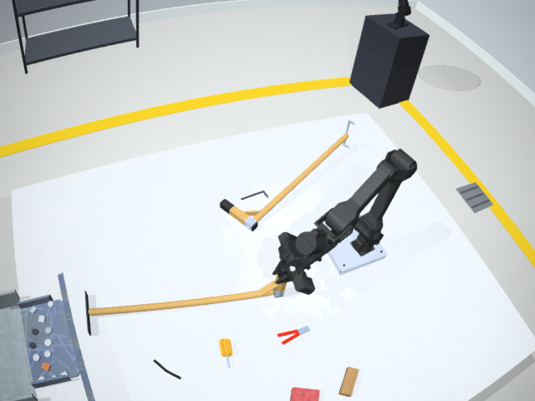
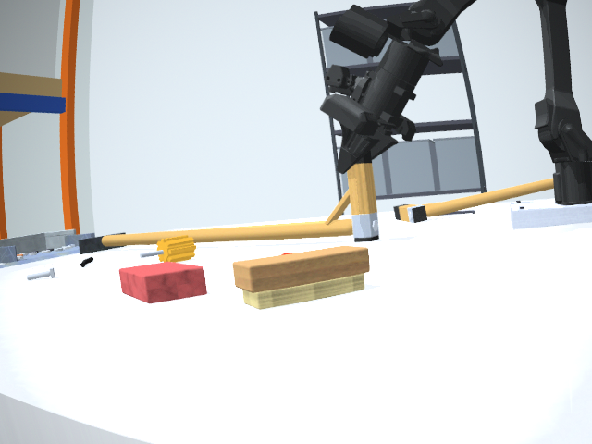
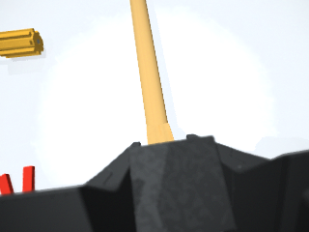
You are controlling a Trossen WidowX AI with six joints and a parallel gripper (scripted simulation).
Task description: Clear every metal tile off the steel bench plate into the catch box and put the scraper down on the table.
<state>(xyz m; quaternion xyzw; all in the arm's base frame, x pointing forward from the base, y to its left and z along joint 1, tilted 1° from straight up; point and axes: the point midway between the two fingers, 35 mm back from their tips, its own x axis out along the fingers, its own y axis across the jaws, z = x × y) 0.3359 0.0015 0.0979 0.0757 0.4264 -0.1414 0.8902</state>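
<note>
The long scraper (image 1: 172, 303) (image 2: 229, 234) (image 3: 149, 72) lies with its wooden shaft along the table, its wide black blade at the left, just short of the bluish steel plate (image 1: 61, 345). Its upright wooden grip has a black top and a grey foot on the table. My gripper (image 1: 278, 278) (image 2: 362, 160) (image 3: 174, 155) is shut on the top of that grip; the black top fills the space between the fingers. Several small metal tiles, white, dark and orange, lie on the plate. A grey box-like part (image 1: 10, 345) is beyond the plate at the left frame edge; its inside is unclear.
A second long tool (image 1: 302, 179) (image 2: 487, 195) with a hooked end lies behind, beside a hex key (image 1: 252, 195). Nearer the front are a yellow-handled screwdriver (image 1: 225, 347), red-handled pliers (image 1: 290, 334), a black strip (image 1: 166, 370), a red block (image 2: 165, 281) and a wooden brush (image 2: 301, 269).
</note>
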